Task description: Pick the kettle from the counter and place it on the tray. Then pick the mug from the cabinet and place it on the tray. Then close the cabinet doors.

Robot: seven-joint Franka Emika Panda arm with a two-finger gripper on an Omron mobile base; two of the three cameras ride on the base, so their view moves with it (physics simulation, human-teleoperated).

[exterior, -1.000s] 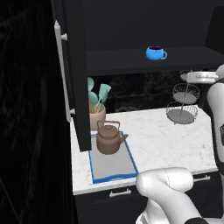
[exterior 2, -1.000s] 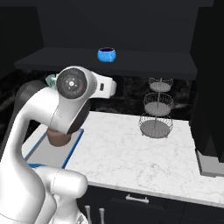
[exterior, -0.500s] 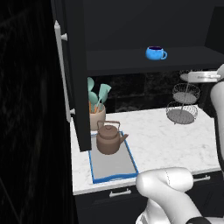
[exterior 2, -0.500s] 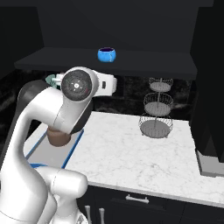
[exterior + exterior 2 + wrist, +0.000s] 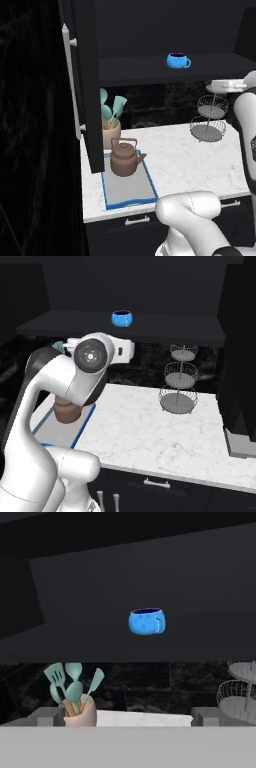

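The brown kettle (image 5: 124,159) stands on the blue-rimmed tray (image 5: 129,191) at the left end of the white counter (image 5: 185,160). In the right base view my arm hides most of the kettle (image 5: 66,412). The blue mug (image 5: 177,60) sits on the shelf of the black cabinet (image 5: 150,70), handle to the right. My gripper (image 5: 126,718) is open and holds nothing. It hovers above the counter, below the shelf, and faces the mug (image 5: 146,621), well short of it. The left cabinet door (image 5: 86,90) stands open with its silver handle (image 5: 70,82) outward. The right door (image 5: 241,361) is open too.
A beige pot of teal utensils (image 5: 111,131) stands just behind the tray against the dark backsplash. A three-tier wire basket stand (image 5: 178,387) is on the counter to the right. Dark drawers with silver handles (image 5: 157,484) run under the counter edge.
My hand has shifted only very slightly. The kettle, mug and doors stand as before.
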